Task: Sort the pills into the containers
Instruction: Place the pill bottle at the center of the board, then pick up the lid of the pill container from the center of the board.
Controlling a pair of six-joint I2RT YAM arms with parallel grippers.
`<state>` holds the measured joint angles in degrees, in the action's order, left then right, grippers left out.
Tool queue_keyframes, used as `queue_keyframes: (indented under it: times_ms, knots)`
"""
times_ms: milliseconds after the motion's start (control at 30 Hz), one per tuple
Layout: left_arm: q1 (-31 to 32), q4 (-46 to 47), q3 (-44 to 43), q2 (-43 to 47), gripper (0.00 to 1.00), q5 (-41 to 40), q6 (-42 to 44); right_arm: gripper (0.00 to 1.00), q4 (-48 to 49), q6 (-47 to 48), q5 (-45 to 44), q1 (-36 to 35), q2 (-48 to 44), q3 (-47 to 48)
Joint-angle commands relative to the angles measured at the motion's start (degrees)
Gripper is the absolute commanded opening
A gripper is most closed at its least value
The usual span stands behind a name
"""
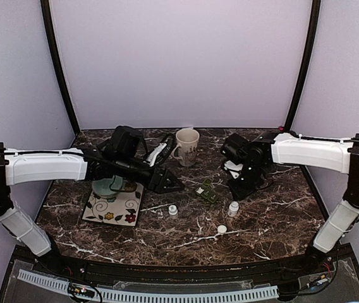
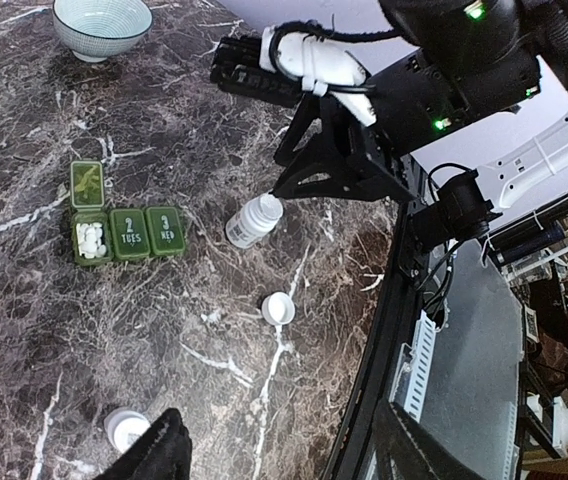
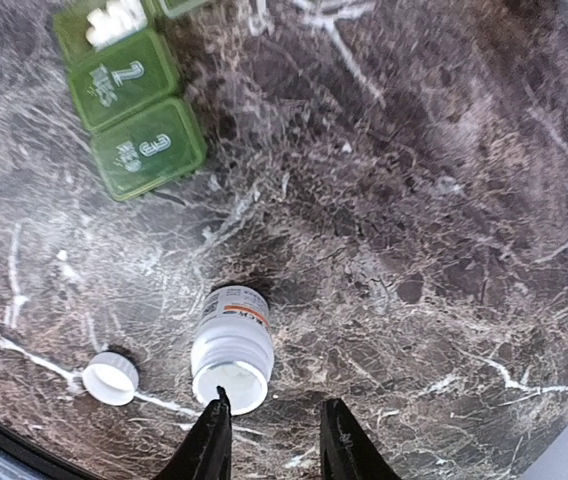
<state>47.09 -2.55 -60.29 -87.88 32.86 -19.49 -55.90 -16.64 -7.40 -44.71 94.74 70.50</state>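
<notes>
Marble (image 1: 274,221) holds one pillbox (image 1: 208,191), perhaps two bottles (image 1: 233,208) (image 1: 172,211).

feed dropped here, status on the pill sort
Left claw open, empty. Right claw open, by uncapped bottle. Pill box: first compartment open with white pills, other two shut. Loose cap lies apart from box.

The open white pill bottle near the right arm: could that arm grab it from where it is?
Probably yes. The right gripper hangs right by the pill bottle, jaws apart and empty, nothing in between. The bottle stands slightly off from the gap, so a small sideways shift would come first.
</notes>
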Motion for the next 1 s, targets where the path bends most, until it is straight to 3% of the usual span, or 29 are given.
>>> queue_keyframes:
  times_ms: [0,367,733,867,967]
  knots:
    - [1.4,-3.2,-3.3,-1.3,0.64,-0.7,2.6,0.30,-0.8,-2.2,-1.0,0.3,-5.5,2.4]
    - [7.5,-14.1,-12.6,-8.5,0.63,-7.7,8.7,0.32,3.0,-6.7,-3.8,-0.2,-13.3,-0.6]
    - [15.6,-22.6,-22.6,-19.3,0.58,-16.9,11.3,0.33,20.2,-18.5,-6.5,2.2,-25.8,-18.3]
    - [17.5,-22.8,-25.2,-22.7,0.57,-18.4,11.2,0.39,23.6,-19.8,-10.7,2.5,-32.5,-22.3]
    - [18.4,-22.9,-26.9,-24.8,0.57,-19.9,11.2,0.49,27.5,-19.9,-12.8,2.6,-36.7,-25.4]
